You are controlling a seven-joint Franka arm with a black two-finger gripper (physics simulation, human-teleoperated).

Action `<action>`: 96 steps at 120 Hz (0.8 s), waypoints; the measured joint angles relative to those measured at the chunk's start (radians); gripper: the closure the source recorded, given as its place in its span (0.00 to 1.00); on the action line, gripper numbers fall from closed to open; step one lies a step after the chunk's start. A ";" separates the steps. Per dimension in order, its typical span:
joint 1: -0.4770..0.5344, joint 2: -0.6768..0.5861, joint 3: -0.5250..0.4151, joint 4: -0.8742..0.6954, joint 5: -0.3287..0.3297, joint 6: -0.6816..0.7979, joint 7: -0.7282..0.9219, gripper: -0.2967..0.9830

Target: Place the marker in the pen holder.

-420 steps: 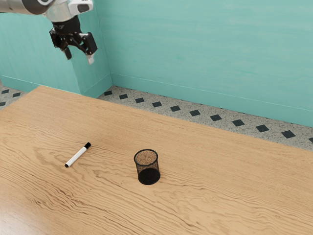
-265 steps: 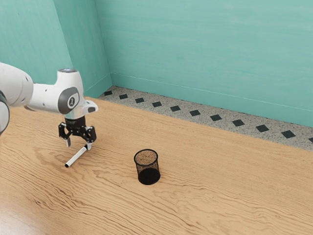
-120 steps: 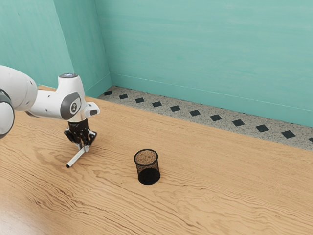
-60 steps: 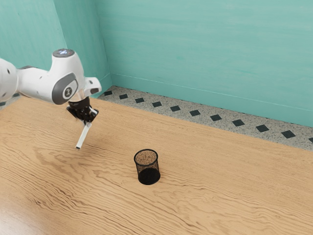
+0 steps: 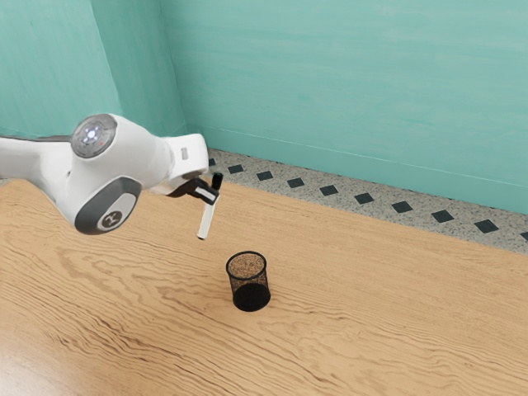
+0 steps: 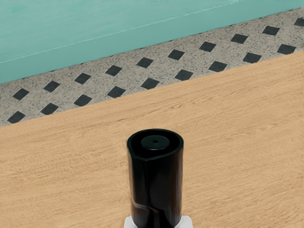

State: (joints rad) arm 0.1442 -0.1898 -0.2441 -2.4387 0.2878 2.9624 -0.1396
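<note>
My gripper (image 5: pixel 213 196) is tilted above the table in the exterior view, shut on the marker near its black cap. The white marker (image 5: pixel 207 219) hangs steeply with its tail end down, off the tabletop. The black mesh pen holder (image 5: pixel 249 282) stands upright on the table, lower and toward the exterior view's right of the marker, not touching it. Close up in the wrist view is the marker's black cap (image 6: pixel 156 185), held at the hand.
The wooden table (image 5: pixel 371 322) extends around the pen holder. Beyond its far edge lie a speckled floor with dark diamonds (image 5: pixel 330 190) and a teal wall (image 5: pixel 346 91).
Since the earlier frames, my gripper has come down, shut on the marker and lifted it off the table. In the last half second both moved toward the exterior view's right; the hand tilted.
</note>
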 joint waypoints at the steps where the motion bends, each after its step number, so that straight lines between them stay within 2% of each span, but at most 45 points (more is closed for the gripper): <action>1: 0.000 -0.002 -0.003 -0.003 0.000 0.002 -0.004 0.85; 33: -0.006 0.042 -0.080 -0.012 -0.001 0.046 -0.104 0.85; 96: -0.005 0.139 -0.098 0.040 0.010 0.065 -0.209 0.85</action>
State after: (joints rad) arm 0.1389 -0.0503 -0.3424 -2.3984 0.2974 3.0270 -0.3490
